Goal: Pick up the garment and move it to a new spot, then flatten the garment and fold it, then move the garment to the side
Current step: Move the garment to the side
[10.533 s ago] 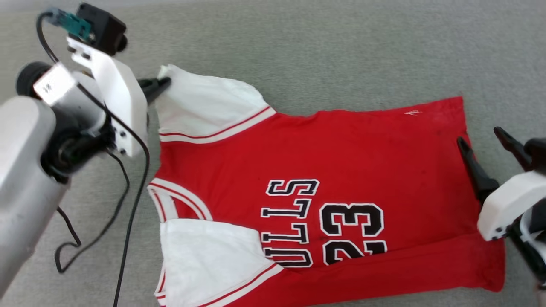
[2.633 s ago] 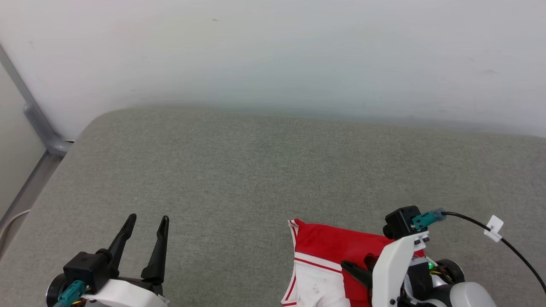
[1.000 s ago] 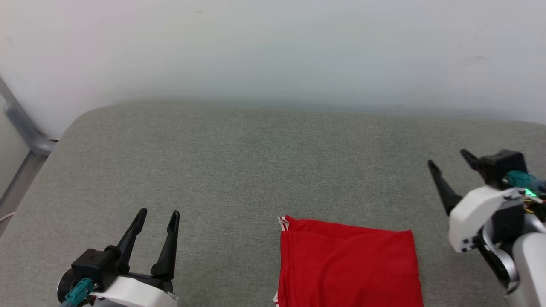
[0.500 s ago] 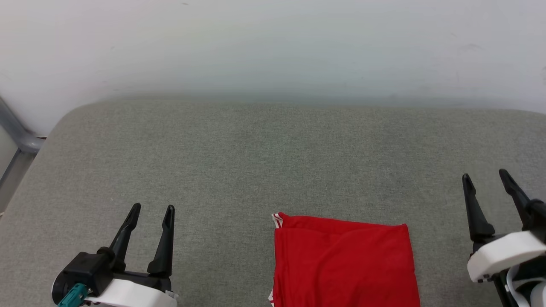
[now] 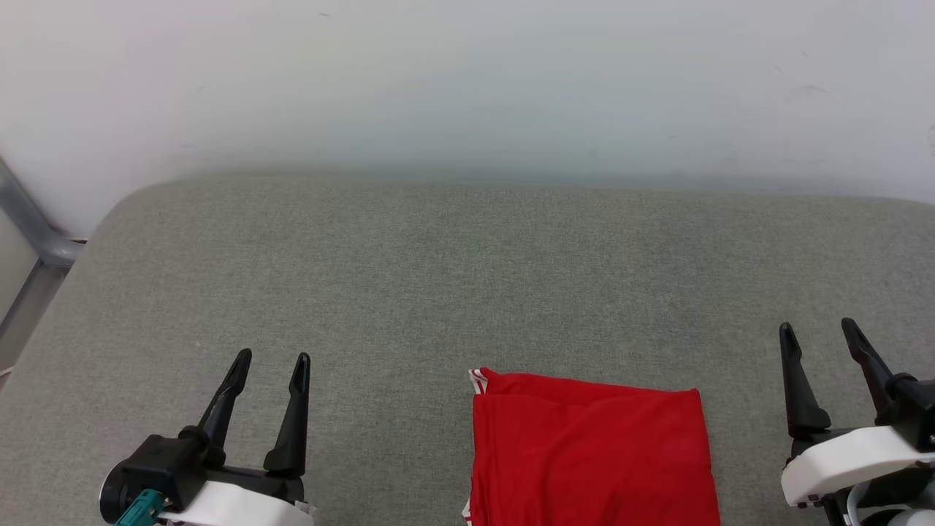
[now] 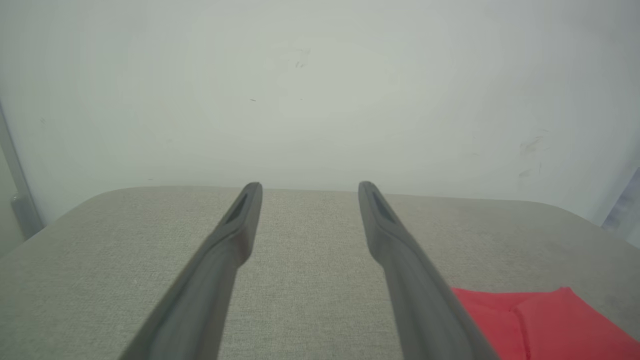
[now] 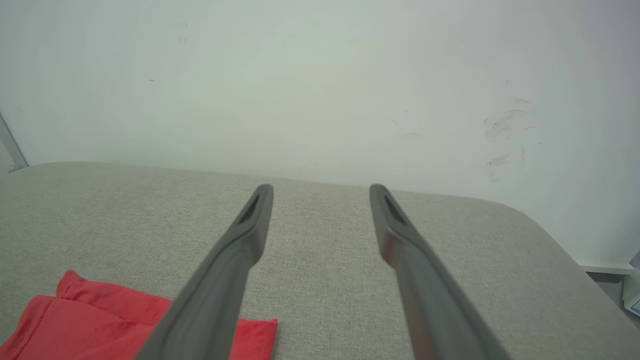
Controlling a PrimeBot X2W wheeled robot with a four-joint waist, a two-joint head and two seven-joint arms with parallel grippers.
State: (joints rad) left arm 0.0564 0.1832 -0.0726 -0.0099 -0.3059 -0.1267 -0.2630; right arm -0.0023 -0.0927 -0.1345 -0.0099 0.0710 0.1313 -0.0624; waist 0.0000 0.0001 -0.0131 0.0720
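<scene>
Right end effector pulled back since prev. frame; it & left end effector wide, empty. Red jersey looks folded; next likely: grip, shift aside.

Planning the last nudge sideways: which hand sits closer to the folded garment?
The right hand, at lower right: a narrow gap separates it from the garment, while the left hand stands much farther off.
</scene>
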